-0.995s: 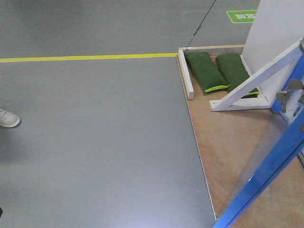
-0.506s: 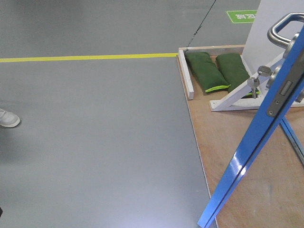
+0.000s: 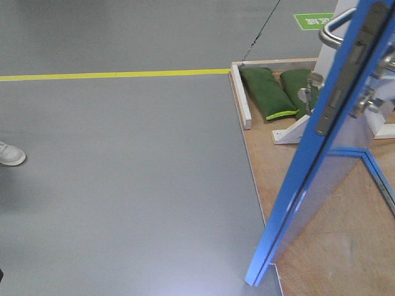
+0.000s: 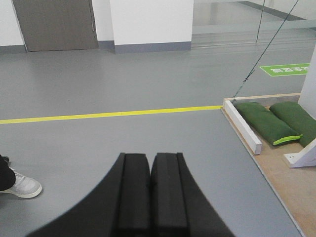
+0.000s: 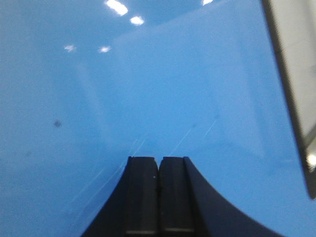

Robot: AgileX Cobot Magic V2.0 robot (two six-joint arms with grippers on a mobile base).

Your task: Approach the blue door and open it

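The door [image 3: 295,203] stands open at the right of the front view, its narrow edge turned toward the camera and its lower corner out past the left edge of the plywood base [image 3: 281,166], over the grey floor [image 3: 123,185]. A metal latch plate [image 3: 345,74] runs along that edge. A silver lever handle [image 3: 332,32] sticks out at the far top, and a small lock knob [image 3: 307,94] sits below it.

Beyond the door, two green sandbags [image 3: 266,92] lie on the far part of the base, beside a white brace [image 3: 295,131]. A yellow line [image 3: 111,75] crosses the floor, and a white shoe [image 3: 11,154] shows at the left edge.

The right gripper [image 5: 158,160] has its fingers pressed together with nothing between them. It faces the glossy blue door face, which fills its view; whether it touches the face cannot be told.

The left gripper [image 4: 150,158] is likewise closed and empty, pointing over open floor toward the yellow line, with the sandbags to its far right.
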